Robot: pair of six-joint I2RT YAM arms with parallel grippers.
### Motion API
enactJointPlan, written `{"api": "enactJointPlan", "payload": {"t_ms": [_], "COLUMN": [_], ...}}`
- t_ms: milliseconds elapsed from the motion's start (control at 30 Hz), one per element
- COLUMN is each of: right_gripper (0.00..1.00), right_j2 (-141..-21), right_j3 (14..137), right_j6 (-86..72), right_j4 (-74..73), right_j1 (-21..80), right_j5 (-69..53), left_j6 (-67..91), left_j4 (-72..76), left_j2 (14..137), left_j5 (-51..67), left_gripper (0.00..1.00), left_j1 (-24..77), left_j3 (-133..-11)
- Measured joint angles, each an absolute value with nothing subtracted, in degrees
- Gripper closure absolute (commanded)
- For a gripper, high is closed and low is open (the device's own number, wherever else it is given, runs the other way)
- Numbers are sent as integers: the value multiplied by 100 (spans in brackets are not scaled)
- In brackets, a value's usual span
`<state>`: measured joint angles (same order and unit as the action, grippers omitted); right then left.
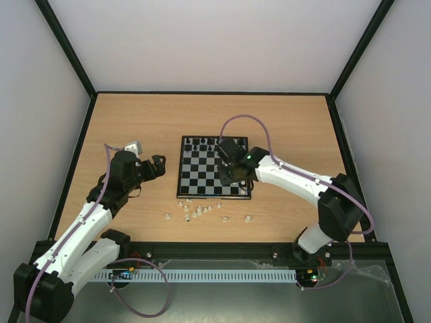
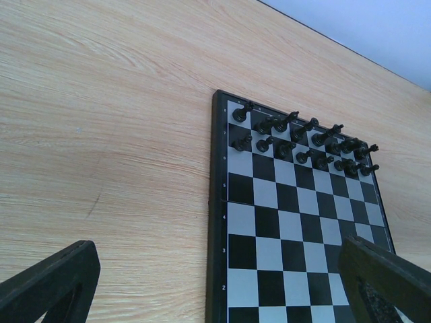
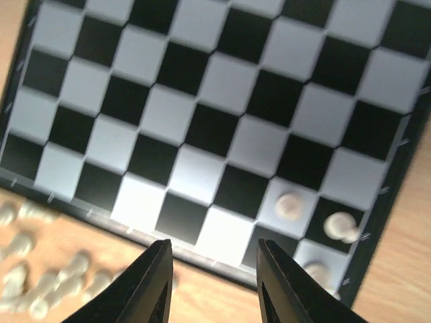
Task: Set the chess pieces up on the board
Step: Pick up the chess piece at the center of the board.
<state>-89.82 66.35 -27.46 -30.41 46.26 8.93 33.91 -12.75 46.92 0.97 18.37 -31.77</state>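
Note:
The checkered board lies mid-table. Several cream-white chess pieces lie loose on the table just in front of it, one more to the right. My right gripper hovers over the board's near right part, open and empty. In the right wrist view the gripper is above the board's near edge. Three white pieces stand in its near right corner, and the loose ones are blurred at lower left. My left gripper is open and empty, left of the board.
Black chess pieces fill the board's two far rows, also in the left wrist view. A small white-grey camera is mounted on the left arm. Dark frame rails border the wooden table.

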Motion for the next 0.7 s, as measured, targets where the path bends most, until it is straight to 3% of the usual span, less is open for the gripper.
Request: {"api": "enactJointPlan", "payload": {"t_ms": [233,700], "right_gripper": [68,67], "right_j2": [-8919,-9533], "right_j3": [6121,5922], "right_j6": [-2915,-3135], "right_j4": [-2989,-2722], "right_j1": [5380,5859], "right_j5": [635,491], "left_j6": [3417,3494], "left_j4": [-1275,-1291], "left_j2": [4692,4501], "left_j5": [99,95], "left_gripper": [1,1], "left_j1": [1837,1837], "left_j3": [-3177,-3177]}}
